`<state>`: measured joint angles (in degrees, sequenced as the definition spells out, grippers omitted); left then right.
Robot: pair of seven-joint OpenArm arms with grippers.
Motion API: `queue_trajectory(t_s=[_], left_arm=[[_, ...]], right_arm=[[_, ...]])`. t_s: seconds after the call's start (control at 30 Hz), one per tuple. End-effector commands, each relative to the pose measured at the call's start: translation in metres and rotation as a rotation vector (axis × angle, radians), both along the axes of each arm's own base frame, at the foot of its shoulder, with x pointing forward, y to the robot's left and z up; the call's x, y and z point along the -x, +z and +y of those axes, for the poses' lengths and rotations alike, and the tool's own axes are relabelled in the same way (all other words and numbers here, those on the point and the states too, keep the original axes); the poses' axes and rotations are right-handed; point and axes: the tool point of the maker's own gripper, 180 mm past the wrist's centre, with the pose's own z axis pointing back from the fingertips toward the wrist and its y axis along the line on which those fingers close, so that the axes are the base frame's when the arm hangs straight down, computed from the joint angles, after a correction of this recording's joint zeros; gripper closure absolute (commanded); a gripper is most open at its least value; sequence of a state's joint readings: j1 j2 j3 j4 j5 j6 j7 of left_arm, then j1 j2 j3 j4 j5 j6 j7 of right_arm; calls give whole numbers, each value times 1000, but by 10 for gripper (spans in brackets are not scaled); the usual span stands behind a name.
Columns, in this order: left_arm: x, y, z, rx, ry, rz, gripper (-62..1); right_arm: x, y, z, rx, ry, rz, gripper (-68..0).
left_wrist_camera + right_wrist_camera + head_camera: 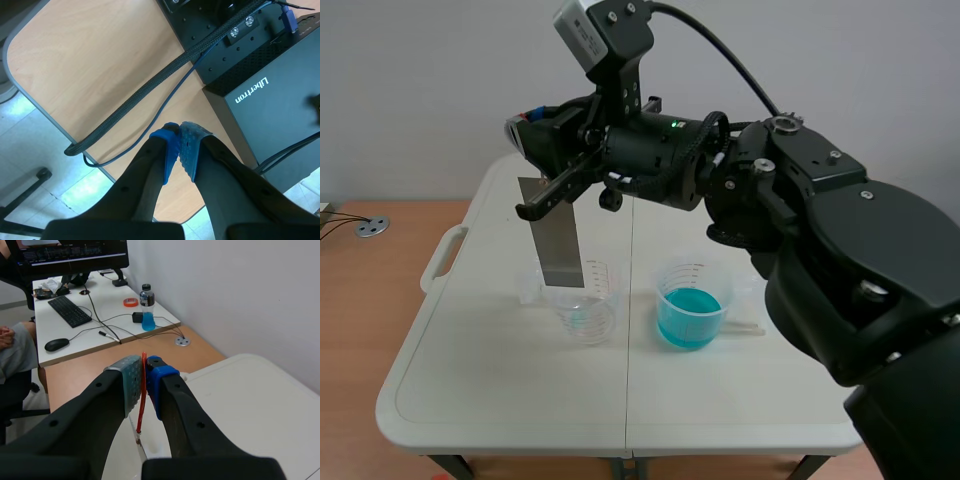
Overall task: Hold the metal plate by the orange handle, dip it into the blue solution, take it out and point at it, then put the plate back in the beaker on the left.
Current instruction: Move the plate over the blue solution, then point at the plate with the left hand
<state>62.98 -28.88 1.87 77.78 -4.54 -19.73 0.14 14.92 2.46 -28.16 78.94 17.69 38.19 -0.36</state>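
My right gripper (542, 196) reaches in from the right across the table and is shut on the orange handle (143, 400), a thin strip pressed between the pads. The grey metal plate (557, 240) hangs from it, slightly tilted, with its lower edge at the mouth of the clear left beaker (586, 308). To the right stands the beaker of blue solution (690, 308). The plate itself is hidden in the right wrist view. My left gripper (179, 131) is shut on nothing, off the white table, above a wooden desk edge.
The white folding table (500, 380) has a carry handle (445, 255) at its left. A thin stick (748, 326) lies right of the blue beaker. A black box (270, 100) and cables (150, 90) lie under the left gripper. A desk with keyboard (70, 310) and bottle (147, 307) stands beyond.
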Motion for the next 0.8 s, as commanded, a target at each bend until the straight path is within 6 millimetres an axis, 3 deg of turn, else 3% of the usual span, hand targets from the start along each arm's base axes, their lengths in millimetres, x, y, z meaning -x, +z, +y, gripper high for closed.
queue_trajectory(t_s=[0.0,0.37,0.77], left_arm=[[0,4,-7,24,5,-2,-16],[0,4,-6,22,2,-2,-16],[0,4,-5,21,-2,-2,-16]], right_arm=[[-5,21,-6,-30,-20,-51,-11],[4,62,-28,-37,-72,-170,-11],[17,80,-57,6,-132,-249,-11]])
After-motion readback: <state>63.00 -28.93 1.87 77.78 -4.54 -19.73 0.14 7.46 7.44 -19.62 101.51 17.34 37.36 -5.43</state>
